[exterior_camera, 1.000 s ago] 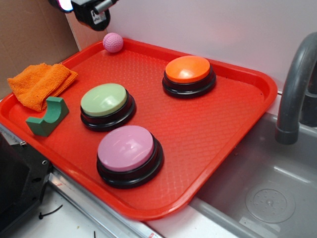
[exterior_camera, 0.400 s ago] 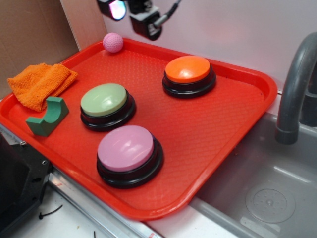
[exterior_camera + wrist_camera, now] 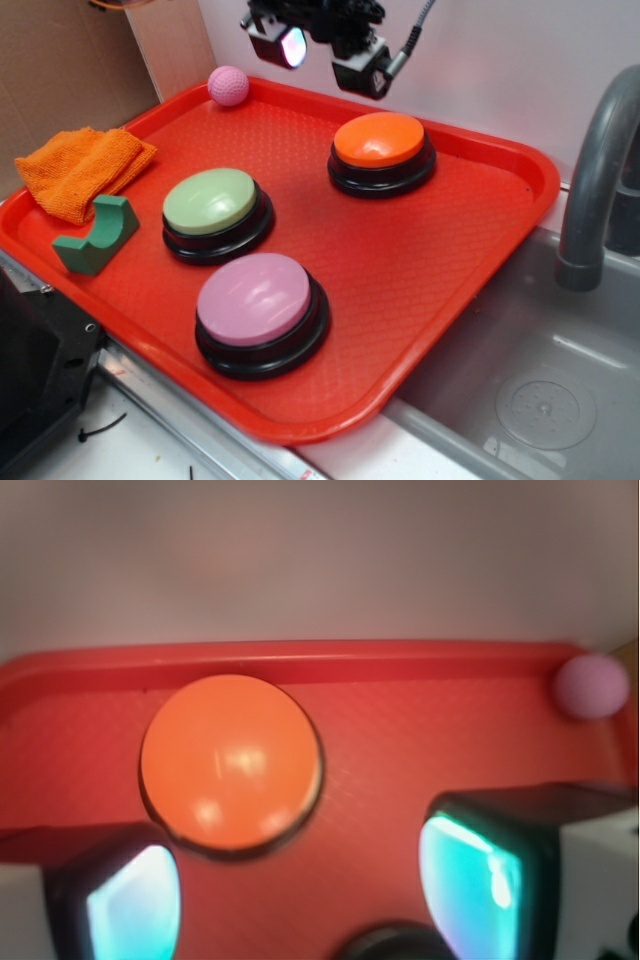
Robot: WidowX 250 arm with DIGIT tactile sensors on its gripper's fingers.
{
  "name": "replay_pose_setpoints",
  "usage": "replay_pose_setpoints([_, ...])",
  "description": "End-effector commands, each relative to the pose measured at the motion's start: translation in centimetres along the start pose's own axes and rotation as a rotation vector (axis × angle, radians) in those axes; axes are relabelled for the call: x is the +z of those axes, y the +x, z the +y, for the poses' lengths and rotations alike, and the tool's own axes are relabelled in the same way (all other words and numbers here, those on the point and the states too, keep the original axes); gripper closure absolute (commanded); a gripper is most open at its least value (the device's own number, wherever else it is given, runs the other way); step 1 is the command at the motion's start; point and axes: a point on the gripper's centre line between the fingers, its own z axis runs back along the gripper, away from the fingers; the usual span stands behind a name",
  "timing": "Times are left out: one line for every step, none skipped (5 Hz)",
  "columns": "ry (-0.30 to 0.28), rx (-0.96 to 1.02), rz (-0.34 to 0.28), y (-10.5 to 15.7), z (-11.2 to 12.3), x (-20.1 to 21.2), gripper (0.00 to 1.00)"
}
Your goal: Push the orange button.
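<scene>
**Orange button: press the dome, don't grab it**

Orange button (image 3: 380, 140) sits toward the far side of the red tray (image 3: 420, 300), well apart from everything else on it. Going near to far: the pink button (image 3: 255, 298) is closest to the camera, then the green button (image 3: 210, 201) with the green foam block (image 3: 95, 235) and orange cloth (image 3: 80, 168) off to its side, then our target, and the little pink ball (image 3: 228, 85) tucked in the far corner.

Handling-wise, it looks like hard glossy plastic on a black base, so probably rigid and a bit slick. No need to take hold at all; I'd come straight down on the middle of the dome so the tip doesn't skid off the curved edge. The base is wide and low, so tipping seems unlikely.

The fingers (image 3: 300, 890) stand spread apart with nothing between them, and in the wrist view the button shows just ahead of the gap, slightly off to one side.

Compared with a second ago, the gripper (image 3: 330, 45) has swung from above the tray's far corner by the ball across to just behind and above the orange button. Nothing on the tray has moved.
</scene>
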Motion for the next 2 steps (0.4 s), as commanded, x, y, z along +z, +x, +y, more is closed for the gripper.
replay_pose_setpoints([-0.143,0.062,0.022,2.0,-0.8,-2.4,0.00])
replay_pose_setpoints([-0.190,-0.024,0.055,2.5,-2.3,-4.5,0.00])
